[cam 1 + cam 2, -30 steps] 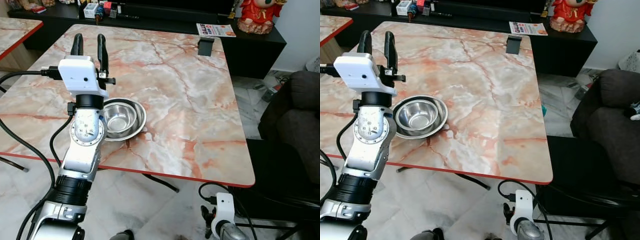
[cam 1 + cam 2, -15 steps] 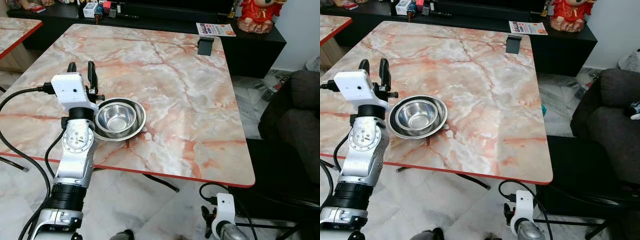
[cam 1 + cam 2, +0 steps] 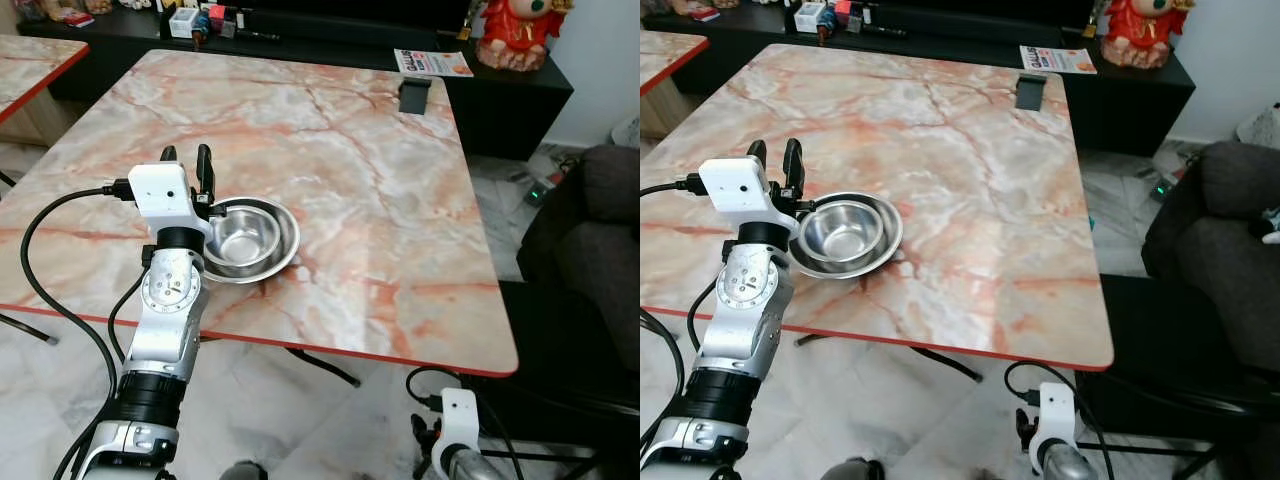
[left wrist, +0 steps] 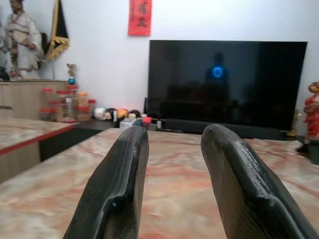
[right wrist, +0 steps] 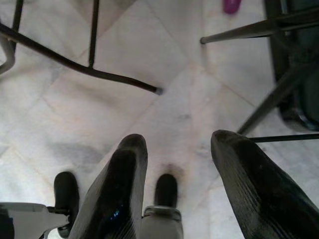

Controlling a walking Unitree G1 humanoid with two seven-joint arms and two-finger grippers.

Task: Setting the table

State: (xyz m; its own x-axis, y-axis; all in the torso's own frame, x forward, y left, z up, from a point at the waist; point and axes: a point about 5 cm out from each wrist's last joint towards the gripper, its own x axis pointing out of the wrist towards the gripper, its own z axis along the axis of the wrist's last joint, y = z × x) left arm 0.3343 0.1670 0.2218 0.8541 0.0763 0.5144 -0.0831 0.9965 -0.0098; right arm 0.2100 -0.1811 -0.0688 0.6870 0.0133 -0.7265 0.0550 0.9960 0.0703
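Note:
Two nested steel bowls (image 3: 248, 238) sit on the marble table (image 3: 380, 190) near its front left edge. My left gripper (image 3: 187, 158) hovers just left of the bowls' rim, fingers pointing away from me and open with nothing between them. In the left wrist view its fingers (image 4: 119, 184) look along the tabletop toward a television. My right gripper (image 5: 174, 189) hangs below the table over the floor, open and empty; its wrist (image 3: 460, 420) shows at the bottom right.
A black phone stand (image 3: 413, 95) stands at the table's far right edge. A dark sofa (image 3: 590, 240) is to the right. A second marble table (image 3: 35, 55) lies at the far left. A black low cabinet (image 3: 330, 30) with clutter runs behind.
My left arm has lowered and drawn back toward me, then shifted right, closer to the bowls' rim. The bowls have not moved. The camera has shifted slightly.

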